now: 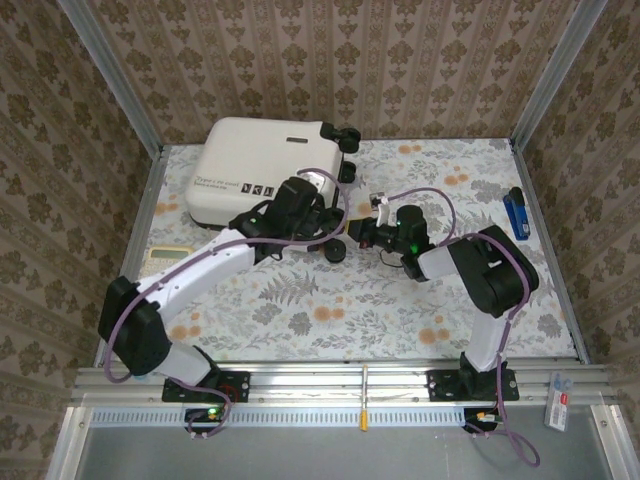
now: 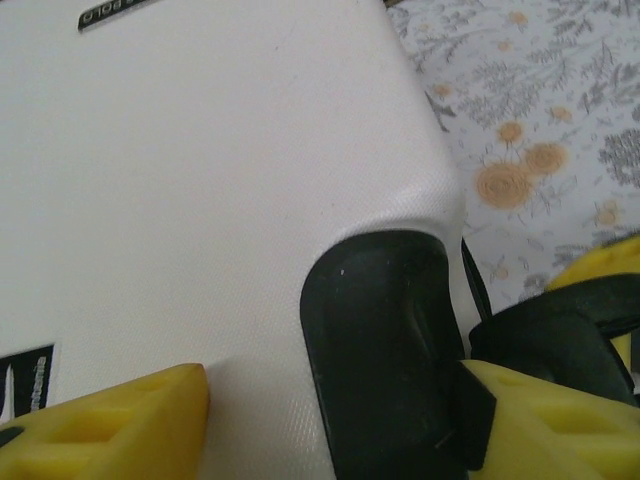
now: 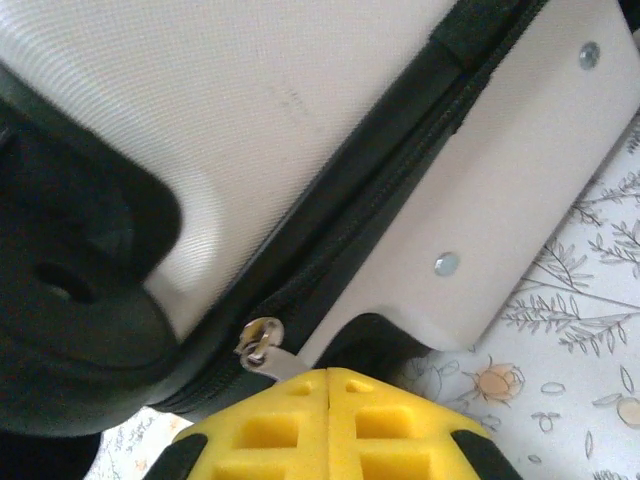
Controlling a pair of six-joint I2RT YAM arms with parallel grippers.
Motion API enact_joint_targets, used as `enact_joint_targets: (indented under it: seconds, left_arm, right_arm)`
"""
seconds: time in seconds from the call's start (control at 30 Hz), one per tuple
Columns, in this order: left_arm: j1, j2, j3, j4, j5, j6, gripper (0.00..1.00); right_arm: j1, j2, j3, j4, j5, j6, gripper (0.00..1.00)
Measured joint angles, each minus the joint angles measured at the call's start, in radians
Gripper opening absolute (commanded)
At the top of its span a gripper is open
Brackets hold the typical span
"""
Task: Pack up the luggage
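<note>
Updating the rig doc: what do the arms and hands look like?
Same build: left arm and right arm have white links, bulky black joints and a purple cable along each. The left hand and right hand have yellow fingers with square recesses.

The counter [image 1: 330, 300] is covered with a pale cloth printed with grey leaves and orange flowers. The luggage [image 1: 250, 165] lies flat and closed at its far left corner, its black wheels pointing right. A small blue object [image 1: 515, 213] lies near the right edge, and a pale green flat device [image 1: 168, 257] at the left edge.
</note>
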Motion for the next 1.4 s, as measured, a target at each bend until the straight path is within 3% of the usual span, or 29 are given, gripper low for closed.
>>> enact_joint_targets:
  seconds: [0.17,0.3,0.57,0.77,0.87,1.0,1.17,1.4]
  left_arm:
    - [0.024,-0.13,-0.057,-0.096,0.047,-0.01,0.74]
    - [0.122,-0.249,-0.111,-0.124,0.084,-0.047,0.73]
    - [0.318,-0.346,-0.217,-0.165,0.19,-0.145,0.69]
    - [0.349,-0.331,-0.238,-0.175,0.271,-0.176,0.67]
    - [0.377,-0.307,-0.241,-0.169,0.294,-0.186,0.67]
    - [0.393,-0.261,-0.262,-0.147,0.316,-0.195,0.66]
    - [0.4,-0.208,-0.272,-0.117,0.339,-0.197,0.65]
    - [0.406,-0.152,-0.271,-0.088,0.366,-0.196,0.65]
  right_arm:
    - [-0.039,-0.101,-0.002,-0.086,0.031,-0.009,0.5]
    - [-0.056,-0.207,0.014,-0.18,0.039,-0.034,0.62]
    - [-0.027,-0.241,0.192,-0.406,-0.116,-0.126,0.69]
    - [0.041,-0.195,0.246,-0.514,-0.187,-0.207,0.68]
    - [0.064,-0.169,0.252,-0.571,-0.192,-0.241,0.59]
    - [0.083,-0.165,0.252,-0.608,-0.203,-0.287,0.28]
    - [0.102,-0.185,0.224,-0.578,-0.188,-0.314,0.05]
    - [0.14,-0.278,0.117,-0.537,-0.089,-0.314,0.0]
